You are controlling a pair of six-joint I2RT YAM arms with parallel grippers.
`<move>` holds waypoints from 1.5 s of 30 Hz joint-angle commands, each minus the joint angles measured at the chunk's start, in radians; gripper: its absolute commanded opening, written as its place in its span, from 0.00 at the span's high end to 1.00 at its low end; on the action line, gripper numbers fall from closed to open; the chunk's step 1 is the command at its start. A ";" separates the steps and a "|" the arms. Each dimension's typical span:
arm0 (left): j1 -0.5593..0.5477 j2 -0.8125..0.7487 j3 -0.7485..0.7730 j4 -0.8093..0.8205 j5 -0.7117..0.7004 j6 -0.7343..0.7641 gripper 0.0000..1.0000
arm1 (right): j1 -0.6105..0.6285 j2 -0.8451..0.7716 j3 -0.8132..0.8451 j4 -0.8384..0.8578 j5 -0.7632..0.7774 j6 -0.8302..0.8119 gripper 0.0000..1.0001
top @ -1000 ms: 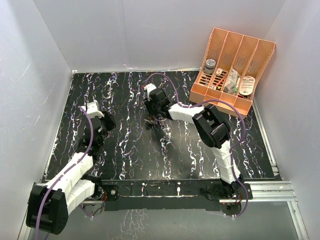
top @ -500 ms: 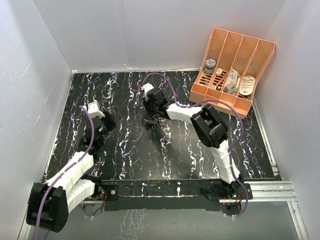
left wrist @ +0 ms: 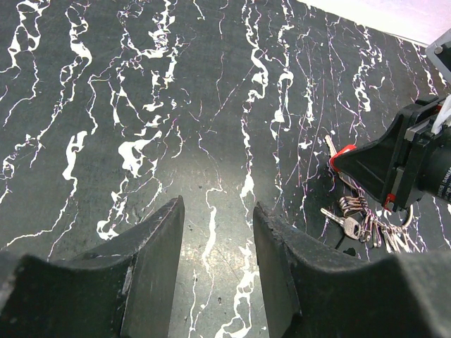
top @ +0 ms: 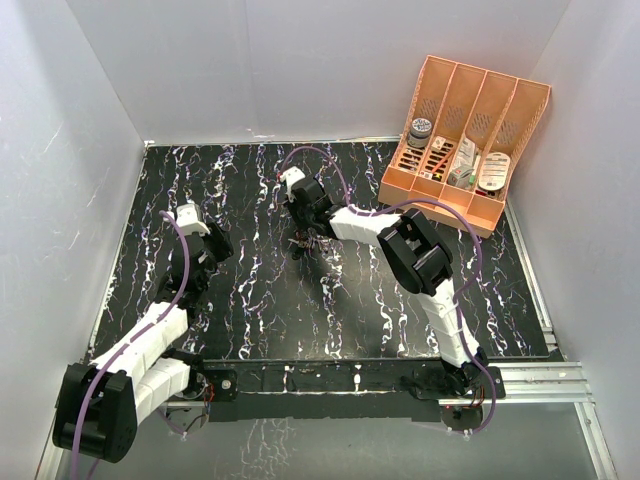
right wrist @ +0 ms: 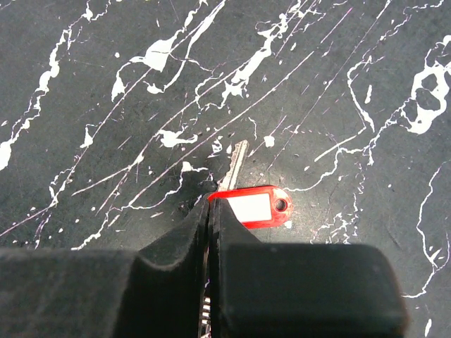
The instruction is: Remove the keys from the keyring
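Observation:
The keys [left wrist: 352, 224] lie as a small silver bunch on the black marbled table [left wrist: 141, 84], with the thin keyring [left wrist: 408, 218] at its right end. A red tag with a white label [right wrist: 257, 207] lies beside one silver key [right wrist: 236, 163]. My right gripper [right wrist: 213, 204] is pressed shut right over the bunch; a strip of coiled metal shows between its jaws. In the top view it sits mid-table [top: 303, 238] on the keys [top: 312, 243]. My left gripper [left wrist: 218, 211] is open and empty, well above bare table, left of the bunch [top: 215, 247].
An orange divided organizer [top: 465, 145] holding small items leans at the far right corner. White walls close in the table on the left, back and right. A metal rail [top: 540, 375] runs along the near edge.
My right gripper has shifted slightly towards the far left over the keys and has closed. The left arm has barely moved.

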 commanded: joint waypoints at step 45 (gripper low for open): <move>-0.071 0.384 0.248 0.759 1.035 -0.146 0.68 | 0.066 -0.716 -0.217 0.115 0.033 0.053 1.00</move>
